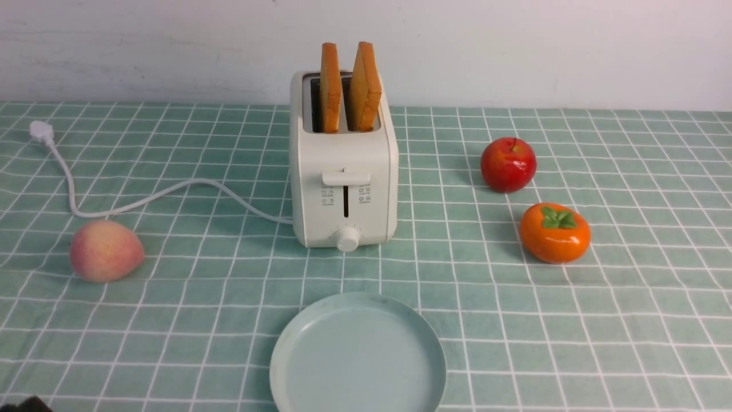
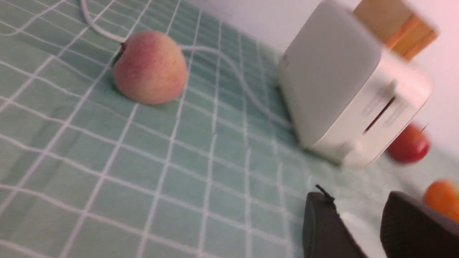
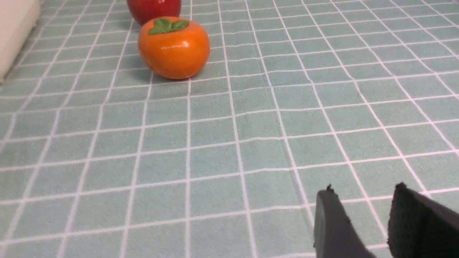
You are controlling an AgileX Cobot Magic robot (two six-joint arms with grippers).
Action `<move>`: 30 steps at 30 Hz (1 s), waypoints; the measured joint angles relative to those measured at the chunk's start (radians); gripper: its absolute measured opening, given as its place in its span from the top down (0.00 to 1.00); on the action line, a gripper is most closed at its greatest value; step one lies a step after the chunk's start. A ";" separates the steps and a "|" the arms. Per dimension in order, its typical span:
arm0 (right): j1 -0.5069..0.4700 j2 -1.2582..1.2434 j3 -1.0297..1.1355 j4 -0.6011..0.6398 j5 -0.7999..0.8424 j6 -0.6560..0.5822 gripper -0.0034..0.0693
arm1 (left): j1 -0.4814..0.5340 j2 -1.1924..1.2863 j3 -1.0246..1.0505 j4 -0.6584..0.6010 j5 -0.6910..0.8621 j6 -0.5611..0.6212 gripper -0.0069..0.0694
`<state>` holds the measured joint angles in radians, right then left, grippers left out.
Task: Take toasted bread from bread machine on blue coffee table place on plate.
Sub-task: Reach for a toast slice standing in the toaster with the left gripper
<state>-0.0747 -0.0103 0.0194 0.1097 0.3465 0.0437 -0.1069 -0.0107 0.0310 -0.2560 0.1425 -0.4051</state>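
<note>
Two slices of toasted bread (image 1: 349, 86) stand upright in the slots of the cream-white bread machine (image 1: 343, 183) at the middle of the blue coffee table (image 1: 629, 320). The pale blue-green plate (image 1: 320, 377) lies bare in front of it, at the near edge. In the blurred left wrist view the bread machine (image 2: 340, 89) and toasted bread (image 2: 398, 25) lie ahead of my left gripper (image 2: 356, 204), which is open and holds nothing. My right gripper (image 3: 362, 195) is open too, low over bare cloth, off to the right of the bread machine (image 3: 16, 28).
A peach (image 1: 106, 250) lies left of the bread machine beside its white cord (image 1: 143, 200) and plug (image 1: 41, 131). To the right sit a red apple (image 1: 508, 164) and an orange persimmon (image 1: 555, 233). A white wall stands behind the table.
</note>
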 joint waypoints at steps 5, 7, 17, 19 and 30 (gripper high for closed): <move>0.000 0.000 0.005 0.249 -0.141 0.087 0.62 | 0.000 0.000 0.000 -0.105 -0.194 -0.029 0.60; 0.000 0.000 0.005 0.381 -0.233 0.116 0.62 | 0.000 0.000 0.000 -0.155 -0.331 -0.029 0.61; 0.000 0.000 0.005 0.593 -0.347 0.159 0.62 | 0.000 0.023 -0.114 -0.226 -0.561 0.049 0.93; 0.000 0.000 -0.004 0.607 -0.333 0.164 0.62 | 0.000 0.059 -0.171 -0.226 -0.556 0.080 0.93; 0.000 0.327 -0.601 0.461 0.241 -0.004 0.86 | 0.001 0.796 -0.788 -0.199 0.186 0.159 0.93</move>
<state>-0.0747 0.3163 -0.5817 0.5710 0.5871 0.0395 -0.1058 0.7857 -0.7567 -0.4550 0.3283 -0.2457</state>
